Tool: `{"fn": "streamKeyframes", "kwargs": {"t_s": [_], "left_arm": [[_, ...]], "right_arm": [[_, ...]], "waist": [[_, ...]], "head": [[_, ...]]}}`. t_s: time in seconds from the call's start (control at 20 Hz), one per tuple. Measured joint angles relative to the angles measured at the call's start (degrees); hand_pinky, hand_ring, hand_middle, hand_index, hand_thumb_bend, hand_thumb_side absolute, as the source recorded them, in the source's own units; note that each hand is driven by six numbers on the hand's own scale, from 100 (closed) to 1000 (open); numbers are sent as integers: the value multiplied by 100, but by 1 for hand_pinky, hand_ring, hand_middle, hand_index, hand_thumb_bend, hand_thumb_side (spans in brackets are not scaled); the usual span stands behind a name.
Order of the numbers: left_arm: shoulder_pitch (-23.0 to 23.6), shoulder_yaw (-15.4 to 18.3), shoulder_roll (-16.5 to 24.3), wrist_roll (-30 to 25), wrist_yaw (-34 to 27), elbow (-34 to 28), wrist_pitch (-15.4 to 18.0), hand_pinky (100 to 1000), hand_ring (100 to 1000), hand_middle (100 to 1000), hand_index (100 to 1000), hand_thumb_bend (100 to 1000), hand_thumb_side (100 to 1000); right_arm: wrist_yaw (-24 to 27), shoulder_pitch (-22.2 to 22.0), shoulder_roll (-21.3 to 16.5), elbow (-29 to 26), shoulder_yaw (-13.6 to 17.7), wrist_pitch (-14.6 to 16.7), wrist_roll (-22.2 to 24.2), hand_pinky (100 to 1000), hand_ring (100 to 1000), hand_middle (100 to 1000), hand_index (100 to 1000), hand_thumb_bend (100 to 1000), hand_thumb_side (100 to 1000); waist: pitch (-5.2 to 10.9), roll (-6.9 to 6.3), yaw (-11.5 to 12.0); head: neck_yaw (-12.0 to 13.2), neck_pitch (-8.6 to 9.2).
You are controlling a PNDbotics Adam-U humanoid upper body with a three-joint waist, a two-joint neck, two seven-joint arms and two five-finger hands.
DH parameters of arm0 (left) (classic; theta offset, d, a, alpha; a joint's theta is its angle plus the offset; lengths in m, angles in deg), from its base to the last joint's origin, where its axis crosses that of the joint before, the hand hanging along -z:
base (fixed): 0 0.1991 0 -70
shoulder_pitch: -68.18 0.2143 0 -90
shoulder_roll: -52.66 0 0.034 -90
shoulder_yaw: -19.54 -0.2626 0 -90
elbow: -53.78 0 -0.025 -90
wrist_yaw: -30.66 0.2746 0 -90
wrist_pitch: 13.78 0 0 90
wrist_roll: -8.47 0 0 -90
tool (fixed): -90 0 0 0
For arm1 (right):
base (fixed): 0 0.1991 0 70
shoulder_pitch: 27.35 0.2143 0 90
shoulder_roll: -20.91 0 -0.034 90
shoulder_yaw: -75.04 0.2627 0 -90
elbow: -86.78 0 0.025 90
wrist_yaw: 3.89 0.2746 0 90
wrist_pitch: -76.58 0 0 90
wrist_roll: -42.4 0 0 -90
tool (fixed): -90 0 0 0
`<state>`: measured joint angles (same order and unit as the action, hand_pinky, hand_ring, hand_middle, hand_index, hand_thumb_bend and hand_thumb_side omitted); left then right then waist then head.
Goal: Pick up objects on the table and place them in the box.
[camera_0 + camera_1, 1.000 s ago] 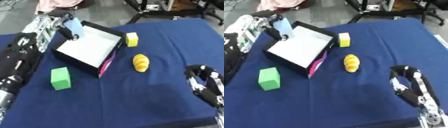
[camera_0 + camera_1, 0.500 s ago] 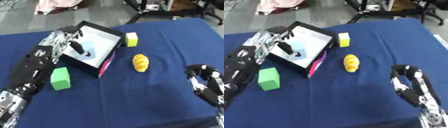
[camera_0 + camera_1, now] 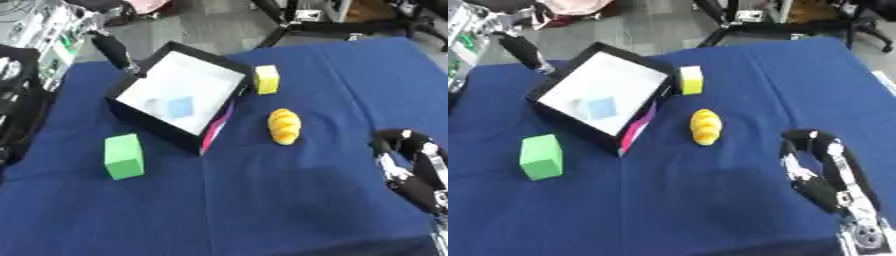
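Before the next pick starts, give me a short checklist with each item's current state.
1. Light blue cube lies inside the black box with white floor: ok.
2. Green block on the blue cloth, free of the box: ok.
3. Yellow cube beside the box's far right wall, touching or not: cannot tell.
4. Yellow-orange ridged oval object lies apart from everything: ok.
5. Right hand empty, fingers curled: ok.
6. Left hand empty, fingers open: ok.
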<state>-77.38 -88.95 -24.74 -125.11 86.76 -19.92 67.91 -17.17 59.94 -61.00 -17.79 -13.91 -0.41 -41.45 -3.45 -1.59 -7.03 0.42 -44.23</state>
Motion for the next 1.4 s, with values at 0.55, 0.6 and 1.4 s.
{"fn": "streamKeyframes", "kwargs": {"t_s": [0.55, 0.6, 1.4], "left_arm": [[962, -1355, 1242, -811, -2559, -1202, -375, 831, 733, 721, 874, 609, 266], [1016, -1446, 1245, -811, -2626, -1215, -392, 831, 732, 721, 874, 610, 272], [1287, -1603, 837, -800, -1884, -597, -509, 829, 741, 739, 888, 594, 304]], "right_arm": [[-39, -36, -97, 27, 34, -5, -23, 717, 653, 549, 681, 100, 467], [-39, -35, -97, 27, 34, -5, -23, 717, 653, 549, 681, 100, 467], [-39, -33, -97, 28, 33, -5, -20, 718, 657, 553, 681, 100, 467]], "waist": [[83, -113, 33], [87, -113, 31], [88, -113, 9]], "head": [[-58, 0], [-57, 0], [-58, 0]]}}
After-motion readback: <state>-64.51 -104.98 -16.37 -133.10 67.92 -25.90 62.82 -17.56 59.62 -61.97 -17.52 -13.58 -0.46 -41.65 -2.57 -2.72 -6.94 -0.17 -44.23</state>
